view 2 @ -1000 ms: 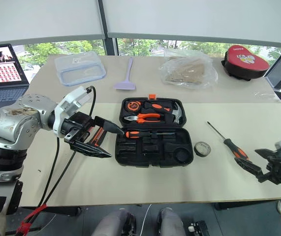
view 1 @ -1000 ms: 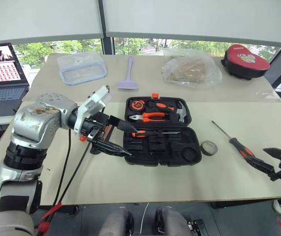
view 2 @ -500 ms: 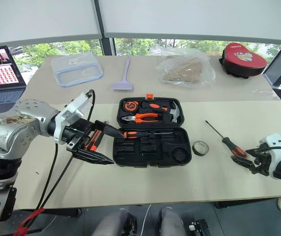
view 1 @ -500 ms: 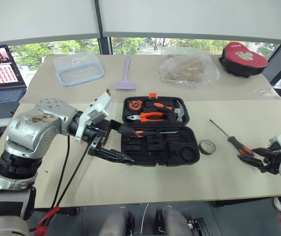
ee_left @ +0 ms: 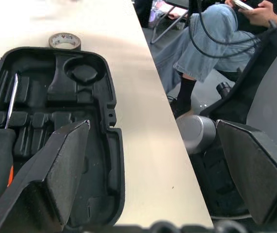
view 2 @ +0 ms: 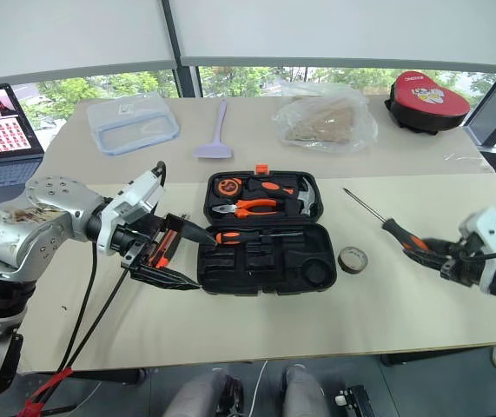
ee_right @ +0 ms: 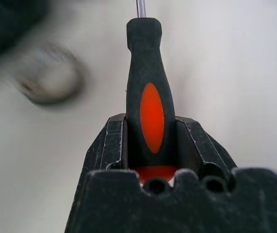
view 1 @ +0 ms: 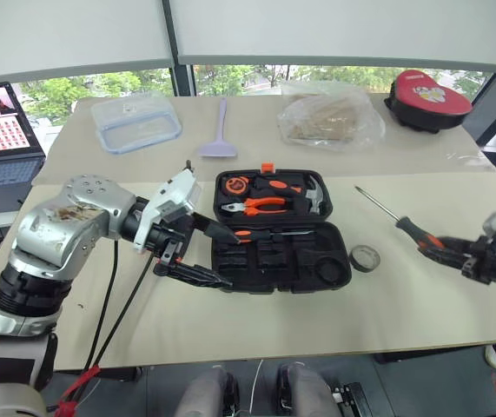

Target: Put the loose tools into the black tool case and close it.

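Right fingers: clenching the screwdriver handle, at 3 o'clock of the black tool case on the desk
Left fingers: released, hovering at the case's 9 o'clock
Advice: keeping shaft level, aligning with slot

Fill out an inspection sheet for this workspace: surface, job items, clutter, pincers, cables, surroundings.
Surface: beige tabletop, two tables butted together.
Job items: black moulded plastic tool case lies open, with one orange-black screwdriver in a slot; small dark tape roll lies loose beside it; a second long orange-black screwdriver is gripped.
Clutter: lilac spatula, clear plastic lidded box, crumpled clear bag, red-topped round case.
Pincers: left pincer open at the case's edge; right pincer shut on the second screwdriver's handle.
Cables: black cables hang from the left arm.
Surroundings: open laptop, windows, a seated person.
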Controlling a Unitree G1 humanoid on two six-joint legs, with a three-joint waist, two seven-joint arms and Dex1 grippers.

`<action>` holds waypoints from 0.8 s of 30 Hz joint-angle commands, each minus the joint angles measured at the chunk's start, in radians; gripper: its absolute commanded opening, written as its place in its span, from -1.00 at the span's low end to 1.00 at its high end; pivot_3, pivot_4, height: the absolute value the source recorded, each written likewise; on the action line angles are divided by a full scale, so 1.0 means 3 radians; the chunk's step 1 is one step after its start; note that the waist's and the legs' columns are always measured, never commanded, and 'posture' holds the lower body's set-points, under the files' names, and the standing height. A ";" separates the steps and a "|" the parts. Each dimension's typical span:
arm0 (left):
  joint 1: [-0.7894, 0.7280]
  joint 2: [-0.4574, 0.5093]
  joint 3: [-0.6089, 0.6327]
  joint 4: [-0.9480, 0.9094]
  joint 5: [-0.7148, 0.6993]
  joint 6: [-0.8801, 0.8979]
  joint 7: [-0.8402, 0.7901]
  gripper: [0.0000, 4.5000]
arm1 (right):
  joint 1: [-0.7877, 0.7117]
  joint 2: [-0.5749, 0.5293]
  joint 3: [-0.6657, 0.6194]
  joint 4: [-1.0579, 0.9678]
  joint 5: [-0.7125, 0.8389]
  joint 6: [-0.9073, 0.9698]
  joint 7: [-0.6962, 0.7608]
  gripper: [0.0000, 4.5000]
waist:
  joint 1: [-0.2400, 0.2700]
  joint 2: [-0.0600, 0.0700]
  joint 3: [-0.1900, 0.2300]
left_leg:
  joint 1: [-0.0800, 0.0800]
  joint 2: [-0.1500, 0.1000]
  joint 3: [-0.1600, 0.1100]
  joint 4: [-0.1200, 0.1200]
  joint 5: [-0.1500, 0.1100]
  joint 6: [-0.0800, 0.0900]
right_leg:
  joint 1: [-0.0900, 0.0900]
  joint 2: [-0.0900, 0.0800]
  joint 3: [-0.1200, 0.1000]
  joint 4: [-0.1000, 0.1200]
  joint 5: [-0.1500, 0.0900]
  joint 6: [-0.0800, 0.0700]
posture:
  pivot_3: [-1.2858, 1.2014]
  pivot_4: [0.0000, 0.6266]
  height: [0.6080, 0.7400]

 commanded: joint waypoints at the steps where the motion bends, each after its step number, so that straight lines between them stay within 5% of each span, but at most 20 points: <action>1: -0.0033 0.0020 -0.0020 0.0024 0.0082 -0.0195 -0.0036 1.00 | -0.0376 -0.0062 0.0419 -0.0459 0.0059 0.0083 0.0302 -0.55 | -0.0005 -0.0001 0.0000 | 0.0001 0.0001 0.0000 0.0000 0.0000 0.0000 | 0.0000 0.0000 0.0000 0.0000 0.0000 0.0000 | 0.03 -0.52 0.83; 11: -0.0076 -0.0072 -0.0112 0.0117 0.0222 -0.0396 -0.0032 1.00 | -0.1265 0.0338 0.1512 0.0151 -0.0824 -0.0840 0.0589 -0.55 | 0.0041 -0.0010 0.0006 | -0.0017 -0.0009 -0.0002 0.0006 0.0001 0.0002 | -0.0008 -0.0008 -0.0008 -0.0002 0.0001 0.0002 | 0.03 -0.52 0.83; 24: -0.0028 -0.0118 -0.0093 0.0103 0.0279 -0.0473 0.0102 1.00 | -0.1641 0.0718 0.1745 0.0930 -0.1341 -0.1417 0.0426 -0.55 | 0.0015 -0.0011 0.0008 | -0.0014 -0.0008 -0.0004 0.0005 0.0001 0.0002 | -0.0005 -0.0005 -0.0014 -0.0001 0.0000 0.0002 | 0.03 -0.52 0.83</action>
